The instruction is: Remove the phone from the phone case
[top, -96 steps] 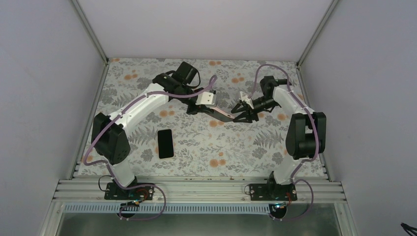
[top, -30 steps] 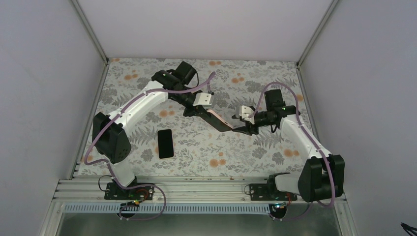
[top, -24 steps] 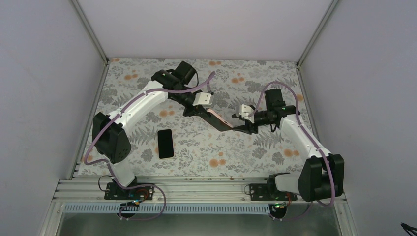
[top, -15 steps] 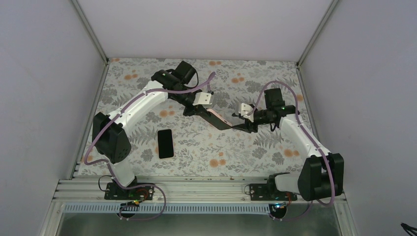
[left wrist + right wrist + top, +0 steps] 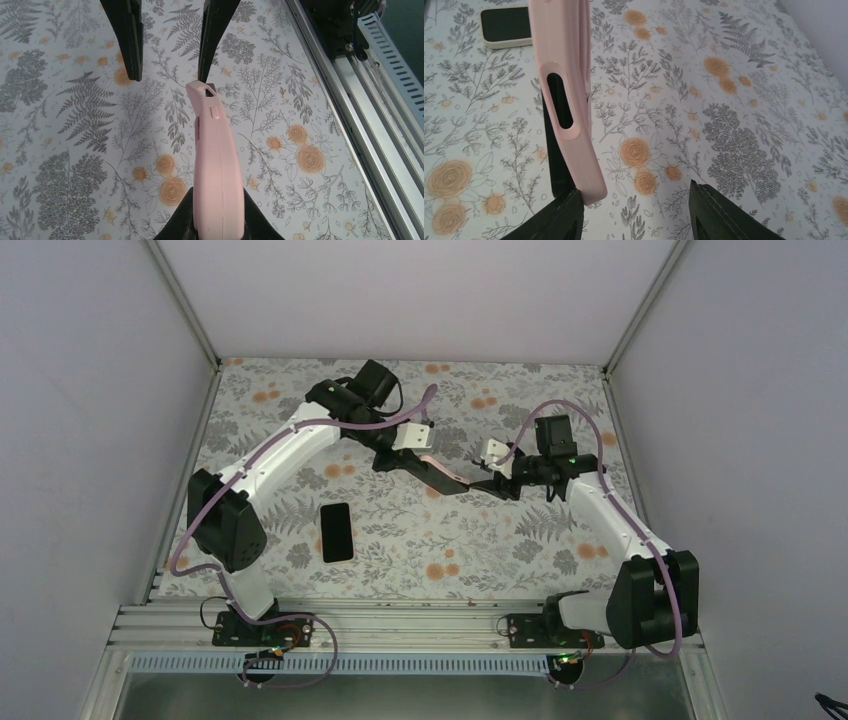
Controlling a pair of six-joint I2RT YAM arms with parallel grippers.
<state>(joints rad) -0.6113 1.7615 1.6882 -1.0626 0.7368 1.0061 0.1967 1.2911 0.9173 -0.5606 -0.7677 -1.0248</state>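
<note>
The open right pincer [image 5: 633,186] is set at the phone case [image 5: 215,165] gripped by the left pincer [image 5: 218,200]; it could be dislodged by skewed closing

phone case [image 5: 215,165]: pink, matt, smooth, looks like soft plastic or silicone. desk [image 5: 500,550] cover: matt floral print, cloth or paper, can't tell. phone [image 5: 506,25]: smooth black face. front rail [image 5: 400,625]: bare ribbed metal.

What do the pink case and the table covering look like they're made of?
The pink case: likely soft silicone or rubbery plastic, matte; rounded moulded edges, no glare. The table covering: printed floral sheet, cloth or vinyl, cannot tell which; flat, low sheen.
</note>
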